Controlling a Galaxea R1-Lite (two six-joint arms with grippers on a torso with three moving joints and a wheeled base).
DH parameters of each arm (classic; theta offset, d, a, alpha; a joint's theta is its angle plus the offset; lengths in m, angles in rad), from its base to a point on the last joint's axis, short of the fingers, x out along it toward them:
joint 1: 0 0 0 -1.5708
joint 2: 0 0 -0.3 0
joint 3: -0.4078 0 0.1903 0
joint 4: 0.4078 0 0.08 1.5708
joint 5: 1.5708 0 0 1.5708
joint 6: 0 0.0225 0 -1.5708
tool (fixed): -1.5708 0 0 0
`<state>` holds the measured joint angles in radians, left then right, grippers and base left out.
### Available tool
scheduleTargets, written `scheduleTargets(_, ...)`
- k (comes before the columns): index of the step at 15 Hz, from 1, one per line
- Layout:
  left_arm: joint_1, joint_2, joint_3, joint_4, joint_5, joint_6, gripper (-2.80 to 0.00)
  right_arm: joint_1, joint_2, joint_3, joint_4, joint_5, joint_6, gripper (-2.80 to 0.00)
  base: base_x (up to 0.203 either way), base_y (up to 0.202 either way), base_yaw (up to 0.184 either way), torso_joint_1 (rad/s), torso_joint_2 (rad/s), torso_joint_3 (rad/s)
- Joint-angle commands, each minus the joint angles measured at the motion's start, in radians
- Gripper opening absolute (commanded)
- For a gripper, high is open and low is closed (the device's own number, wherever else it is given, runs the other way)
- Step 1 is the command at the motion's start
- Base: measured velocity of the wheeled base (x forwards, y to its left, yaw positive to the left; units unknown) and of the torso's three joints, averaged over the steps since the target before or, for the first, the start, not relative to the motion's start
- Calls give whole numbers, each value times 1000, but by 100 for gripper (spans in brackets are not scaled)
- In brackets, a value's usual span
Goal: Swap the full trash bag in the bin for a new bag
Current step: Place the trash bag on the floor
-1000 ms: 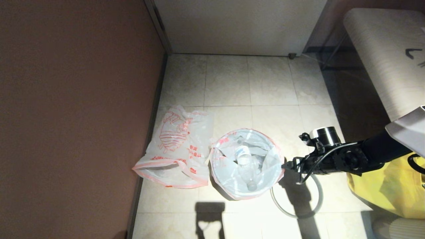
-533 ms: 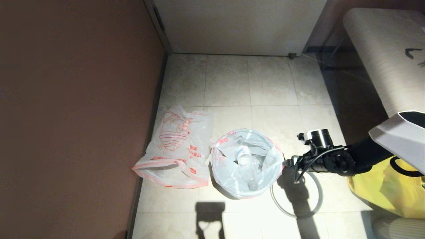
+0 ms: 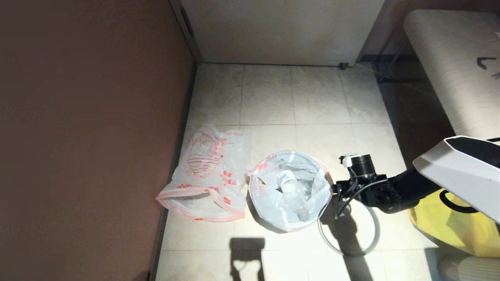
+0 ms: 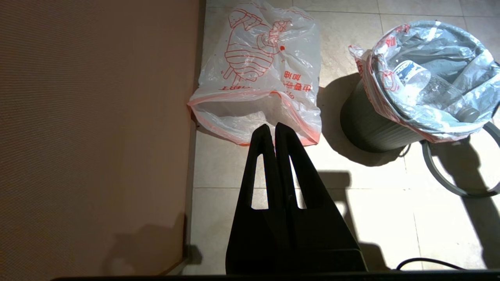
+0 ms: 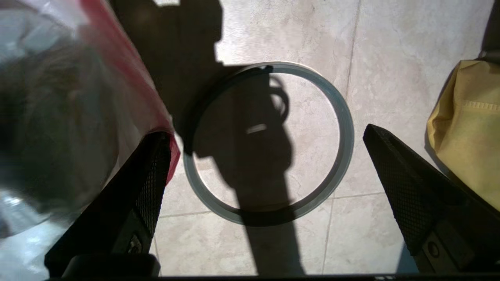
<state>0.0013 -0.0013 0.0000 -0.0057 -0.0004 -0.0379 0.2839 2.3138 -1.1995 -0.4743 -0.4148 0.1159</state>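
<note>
My right gripper (image 3: 336, 194) hung at the rim of the bin (image 4: 371, 130), its fingers (image 5: 146, 183) spread wide and holding nothing, one of them just beside the pink-red edge of the full trash bag (image 3: 287, 191). That bag sat in the bin with its mouth folded over the rim and a clear plastic bottle (image 3: 291, 189) lying on top. The grey hoop (image 3: 349, 230) lay loose on the floor tiles beside the bin, under my wrist. The new bag (image 3: 209, 175) lay flat on the floor on the bin's other side, by the wall; my left gripper (image 4: 271, 130) hung parked above it, fingers pressed together and empty. The risk, as I judged it: the film was thin, so a shallow pinch could slip off or tear the edge, and a sideways pull might tip the light bin and spill the bottle. A yellow bag (image 3: 461, 224) crowded my arm's side.
</note>
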Motion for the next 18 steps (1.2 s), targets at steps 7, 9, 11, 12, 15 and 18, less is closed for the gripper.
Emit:
scheduleTargets(7,0,0,2,0,0,0,-280,0,96,-13,-14,154,55,0,0,0,0,0,0,0)
scheduleTargets(9,0,0,0,0,0,0,-280,0,129,-23,-38,134,30,0,0,0,0,0,0,0)
scheduleTargets(11,0,0,0,0,0,0,-280,0,159,-44,-48,131,25,0,0,0,0,0,0,0)
scheduleTargets(12,2,0,0,-1,0,0,-280,0,175,-59,-48,131,25,0,0,0,0,0,0,0)
scheduleTargets(15,0,0,0,0,0,0,-280,1,214,-97,-81,14,28,0,0,0,0,0,0,0)
scheduleTargets(18,0,0,0,0,0,0,-280,4,146,-74,-209,-100,29,0,0,0,0,0,0,0)
